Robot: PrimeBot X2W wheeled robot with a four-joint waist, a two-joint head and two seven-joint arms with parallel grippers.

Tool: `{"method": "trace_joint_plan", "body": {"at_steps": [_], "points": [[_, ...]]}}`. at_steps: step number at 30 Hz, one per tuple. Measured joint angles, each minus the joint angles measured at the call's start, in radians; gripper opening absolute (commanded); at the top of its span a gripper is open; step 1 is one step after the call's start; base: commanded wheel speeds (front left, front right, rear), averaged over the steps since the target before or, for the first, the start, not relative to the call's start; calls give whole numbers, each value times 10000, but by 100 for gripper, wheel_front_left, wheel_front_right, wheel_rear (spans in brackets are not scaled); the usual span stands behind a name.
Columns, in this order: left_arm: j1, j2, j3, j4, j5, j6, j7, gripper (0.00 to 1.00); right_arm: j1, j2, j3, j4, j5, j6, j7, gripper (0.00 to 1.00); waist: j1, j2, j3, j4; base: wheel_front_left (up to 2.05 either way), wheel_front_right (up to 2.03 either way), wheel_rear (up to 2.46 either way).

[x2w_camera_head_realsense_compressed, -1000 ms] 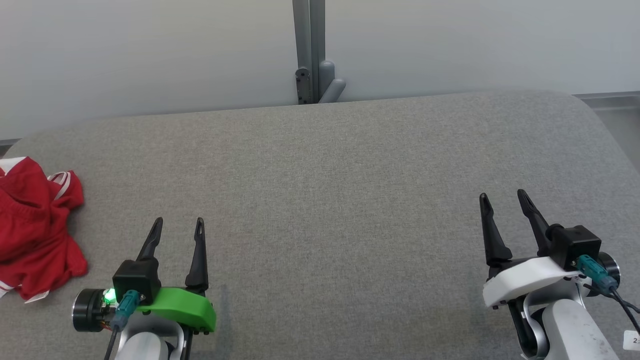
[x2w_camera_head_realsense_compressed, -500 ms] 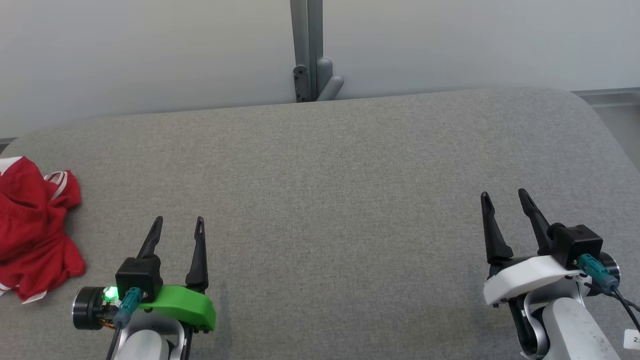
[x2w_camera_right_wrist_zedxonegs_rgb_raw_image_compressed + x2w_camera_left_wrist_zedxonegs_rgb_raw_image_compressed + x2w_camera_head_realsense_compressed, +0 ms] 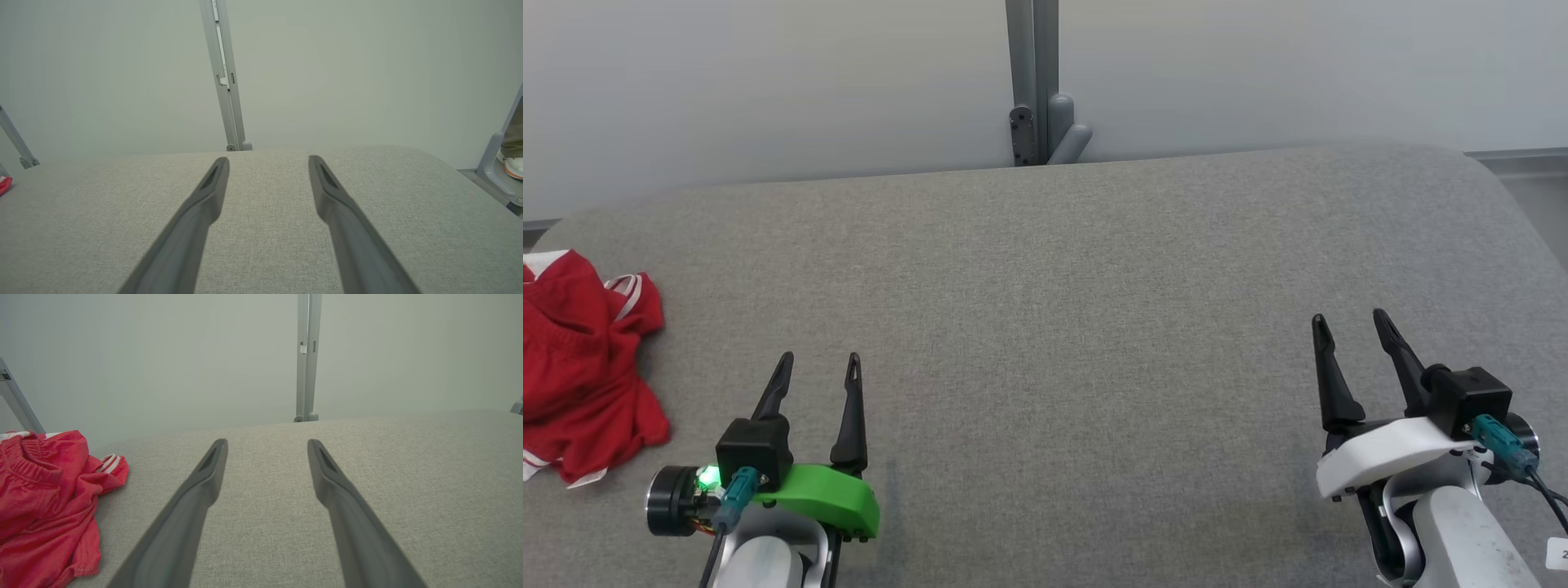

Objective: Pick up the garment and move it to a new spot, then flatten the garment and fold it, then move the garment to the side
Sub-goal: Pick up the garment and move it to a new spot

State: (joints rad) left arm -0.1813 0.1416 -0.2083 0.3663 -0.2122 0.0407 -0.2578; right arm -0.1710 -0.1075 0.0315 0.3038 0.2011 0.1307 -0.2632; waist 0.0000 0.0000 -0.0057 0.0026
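Behind table [image 3: 1045, 286] and garment [image 3: 584, 367], a grey post [image 3: 1032, 73].

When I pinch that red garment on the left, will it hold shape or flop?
Probably flops: the red garment lies crumpled in soft folds. It looks thin, so likely drapes from one pinch. Its gathered waistband may offer firmer grip.

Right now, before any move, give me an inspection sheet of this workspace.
Surface: grey fabric table, flat.
Job's things: red garment, crumpled at the table's left edge, untouched.
Clutter: nothing seen.
Grippers: left gripper open, empty; right gripper open, empty; both apart from the garment.
Cables: left wrist cable and right wrist cable, teal plugs seated.
Surroundings: pale wall, grey post behind the table; a person's shoe at right.
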Motion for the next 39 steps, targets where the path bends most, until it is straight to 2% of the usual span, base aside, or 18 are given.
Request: {"method": "trace_joint_plan", "body": {"at_steps": [9,26,34,39], "points": [[-144,-4,203,-2,-232,173,-6,100,-3,6,79,-157,-6,0,-2,100,0,0,-13,634,0,0,0],[81,163,777,-387,-376,424,-31,100,-181,192,510,-293,84,0,-15,100,0,0,-44,2799,0,0,0],[184,201,825,-466,-376,430,-31,100,-183,247,506,-288,84,0,-15,100,0,0,-73,3423,0,0,0],[185,199,832,-500,-374,431,-31,100,-184,267,523,-286,86,0,-15,100,0,0,-60,3534,0,0,0]]}}
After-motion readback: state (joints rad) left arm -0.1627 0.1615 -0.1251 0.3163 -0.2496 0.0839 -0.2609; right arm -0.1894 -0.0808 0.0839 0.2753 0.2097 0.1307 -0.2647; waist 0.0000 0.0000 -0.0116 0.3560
